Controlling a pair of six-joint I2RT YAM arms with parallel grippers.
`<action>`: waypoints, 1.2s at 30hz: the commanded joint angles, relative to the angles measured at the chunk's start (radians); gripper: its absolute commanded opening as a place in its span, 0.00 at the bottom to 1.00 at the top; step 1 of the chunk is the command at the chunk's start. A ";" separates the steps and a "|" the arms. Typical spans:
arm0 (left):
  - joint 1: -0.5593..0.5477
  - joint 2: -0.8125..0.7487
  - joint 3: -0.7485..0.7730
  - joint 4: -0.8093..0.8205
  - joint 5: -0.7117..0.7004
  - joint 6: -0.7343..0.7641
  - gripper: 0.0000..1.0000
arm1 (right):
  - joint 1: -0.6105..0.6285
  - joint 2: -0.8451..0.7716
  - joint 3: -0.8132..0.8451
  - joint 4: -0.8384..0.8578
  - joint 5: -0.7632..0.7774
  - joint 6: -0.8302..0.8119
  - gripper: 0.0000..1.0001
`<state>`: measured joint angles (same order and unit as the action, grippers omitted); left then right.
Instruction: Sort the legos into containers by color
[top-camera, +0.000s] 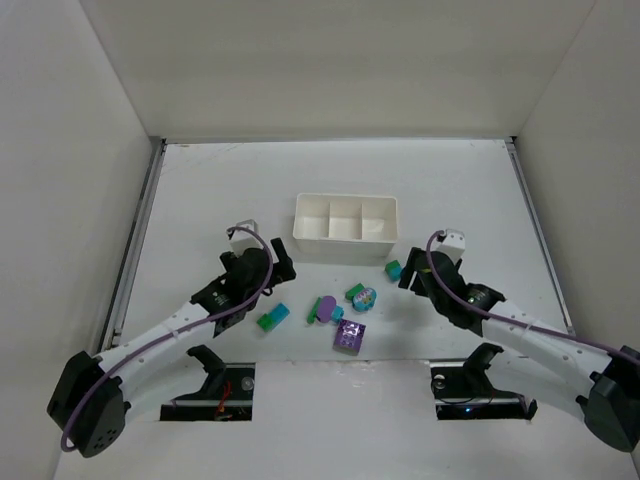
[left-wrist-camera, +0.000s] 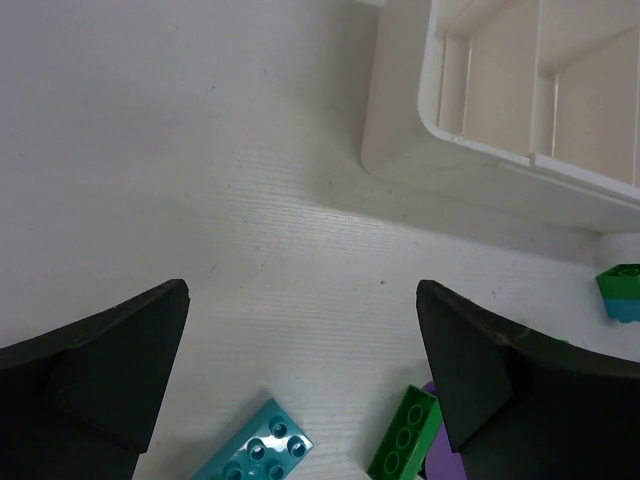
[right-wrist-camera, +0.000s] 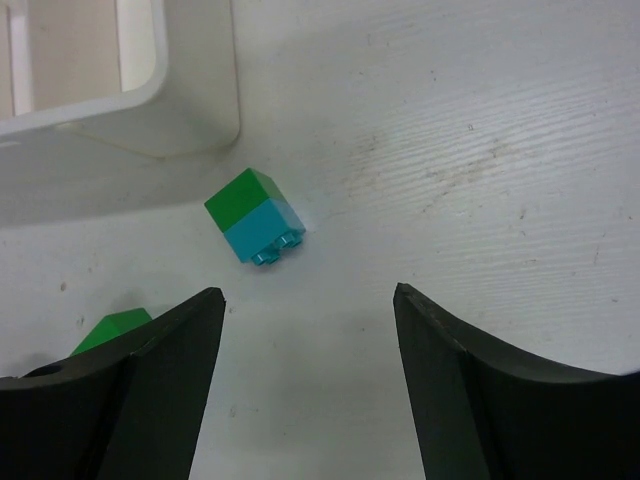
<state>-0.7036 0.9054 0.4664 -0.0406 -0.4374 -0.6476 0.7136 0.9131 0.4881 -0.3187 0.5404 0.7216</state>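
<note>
The white three-compartment tray (top-camera: 340, 247) stands mid-table, and what I see of its compartments holds nothing. Loose legos lie in front of it: a teal-and-green brick (top-camera: 272, 317), a green and purple pair (top-camera: 322, 308), a green and cyan pair (top-camera: 360, 296), a purple square brick (top-camera: 349, 336) and a green-and-teal block (top-camera: 393, 269). My left gripper (top-camera: 272, 268) is open and empty left of the pile; in the left wrist view it (left-wrist-camera: 300, 300) is above the teal brick (left-wrist-camera: 255, 450) and a green brick (left-wrist-camera: 405, 438). My right gripper (right-wrist-camera: 310, 300) is open and empty, just short of the green-and-teal block (right-wrist-camera: 255, 228).
White walls enclose the table on three sides. The tray's corner (right-wrist-camera: 200, 90) lies close beyond the green-and-teal block. Another green brick (right-wrist-camera: 112, 330) peeks out beside my right gripper's left finger. The arm bases sit at the near edge.
</note>
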 joint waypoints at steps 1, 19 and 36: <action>0.022 0.047 0.041 0.051 0.029 0.000 1.00 | -0.003 0.018 0.030 0.070 -0.008 -0.031 0.76; -0.007 -0.008 0.023 0.197 0.086 0.003 0.41 | -0.035 0.236 0.059 0.193 -0.062 -0.085 0.55; 0.079 0.020 -0.061 0.255 0.270 -0.034 0.53 | 0.002 0.515 0.199 0.244 -0.056 -0.162 0.62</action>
<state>-0.6323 0.9268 0.4088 0.1642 -0.1848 -0.6758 0.7025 1.4311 0.6537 -0.1238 0.4644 0.5545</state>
